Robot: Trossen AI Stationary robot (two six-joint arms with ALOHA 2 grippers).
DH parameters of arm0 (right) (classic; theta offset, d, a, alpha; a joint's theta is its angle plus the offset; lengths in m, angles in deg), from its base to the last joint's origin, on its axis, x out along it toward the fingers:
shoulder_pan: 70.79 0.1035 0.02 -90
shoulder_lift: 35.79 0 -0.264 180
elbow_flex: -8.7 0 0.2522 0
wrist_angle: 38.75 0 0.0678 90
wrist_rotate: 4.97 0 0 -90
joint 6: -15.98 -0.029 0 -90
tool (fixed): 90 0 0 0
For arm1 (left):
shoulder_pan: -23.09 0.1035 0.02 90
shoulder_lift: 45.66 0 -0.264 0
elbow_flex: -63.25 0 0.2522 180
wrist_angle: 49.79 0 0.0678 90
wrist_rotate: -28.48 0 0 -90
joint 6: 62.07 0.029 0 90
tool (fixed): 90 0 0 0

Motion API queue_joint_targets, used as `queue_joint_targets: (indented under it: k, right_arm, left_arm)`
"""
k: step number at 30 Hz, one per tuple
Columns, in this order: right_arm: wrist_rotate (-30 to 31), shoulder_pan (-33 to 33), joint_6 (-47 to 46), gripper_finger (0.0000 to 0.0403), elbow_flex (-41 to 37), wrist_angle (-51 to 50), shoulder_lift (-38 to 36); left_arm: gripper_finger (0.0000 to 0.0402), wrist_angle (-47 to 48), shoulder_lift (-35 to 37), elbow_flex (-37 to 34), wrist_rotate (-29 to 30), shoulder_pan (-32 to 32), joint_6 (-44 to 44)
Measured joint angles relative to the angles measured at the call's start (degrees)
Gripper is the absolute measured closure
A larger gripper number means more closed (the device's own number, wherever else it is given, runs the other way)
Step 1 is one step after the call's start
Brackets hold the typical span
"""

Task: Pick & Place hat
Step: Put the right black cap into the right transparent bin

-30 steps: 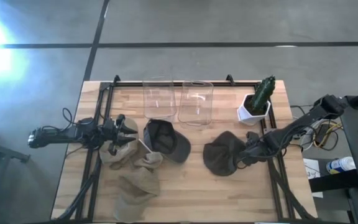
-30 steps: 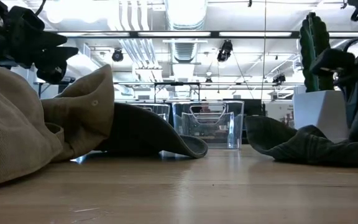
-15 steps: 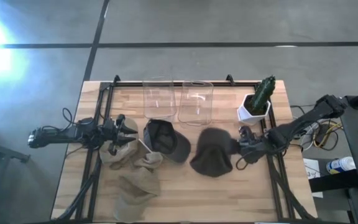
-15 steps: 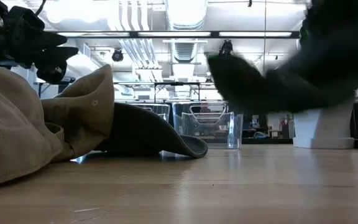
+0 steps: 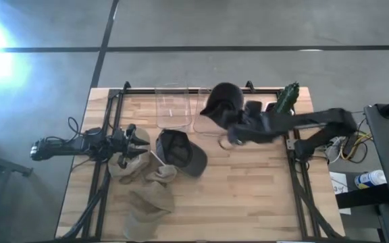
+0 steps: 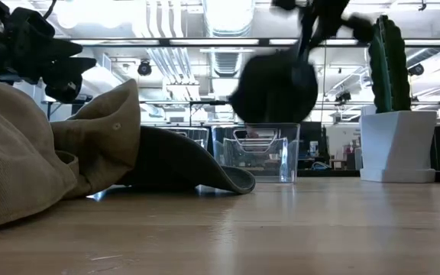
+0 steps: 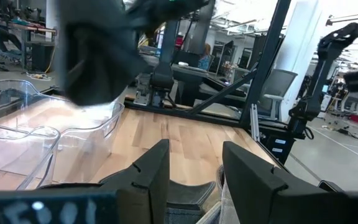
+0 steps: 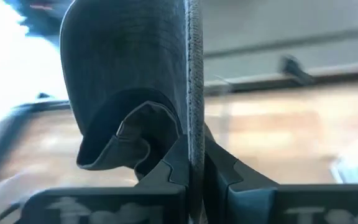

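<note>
A dark olive hat (image 5: 223, 101) hangs in the air over the right-hand clear bin (image 5: 213, 116), with my right gripper (image 5: 239, 128) shut on it. In the low view this hat (image 6: 275, 88) dangles above that bin (image 6: 254, 153). My left gripper (image 5: 138, 142) stands open at the table's left, just over a tan hat (image 5: 147, 196) that lies crumpled on the wood. A dark grey cap (image 5: 179, 152) rests beside it on its brim and crown. A second clear bin (image 5: 173, 108) stands left of the first. My right gripper pinches the olive hat's brim edge (image 8: 193, 124) between its two fingers; the brim runs edge-on through them. The crown (image 8: 123, 81) bulges out to one side. The hat is lifted clear of the table and hangs below the fingers above the bin.
A cactus in a white pot (image 5: 279, 111) stands at the far right corner, close to my right arm. A black metal frame (image 5: 181, 89) runs along the table's far and side edges. Bare wood (image 5: 248, 189) lies at the near right.
My right gripper has shut on the olive hat, which lay on the table's right side, lifted it clear and swung it up and toward the far edge and left, over the right-hand bin. The hat now hangs bunched below the fingers.
</note>
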Motion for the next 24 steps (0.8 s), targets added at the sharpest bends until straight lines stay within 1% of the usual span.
queue_joint_targets:
  k: [2, 6, 13, 18, 21, 24]
  right_arm:
    - [-3.3, -3.5, -3.3, 0.0390, 1.2, -0.4, 3.6]
    - [-9.8, -8.9, -2.3, 0.0390, 3.1, 2.2, 9.1]
    - [-17.6, -14.2, 9.7, 0.0390, 5.1, 7.9, 15.5]
    - [-24.5, -15.7, 18.7, 0.0389, 6.4, 8.8, 18.7]
    - [-26.0, -15.7, 23.7, 0.0376, 7.1, 9.0, 19.6]
    - [-26.2, -15.5, 27.0, 0.0349, 7.6, 9.0, 19.3]
  left_arm:
    - [0.0259, 0.0, 0.0, 0.0, 0.0, 0.0, 0.0]
    - [0.0259, 0.0, 0.0, 0.0, 0.0, 0.0, 0.0]
    - [0.0259, 0.0, 0.0, 0.0, 0.0, 0.0, 0.0]
    - [0.0259, 0.0, 0.0, 0.0, 0.0, 0.0, 0.0]
    - [0.0259, 0.0, 0.0, 0.0, 0.0, 0.0, 0.0]
    - [0.0259, 0.0, 0.0, 0.0, 0.0, 0.0, 0.0]
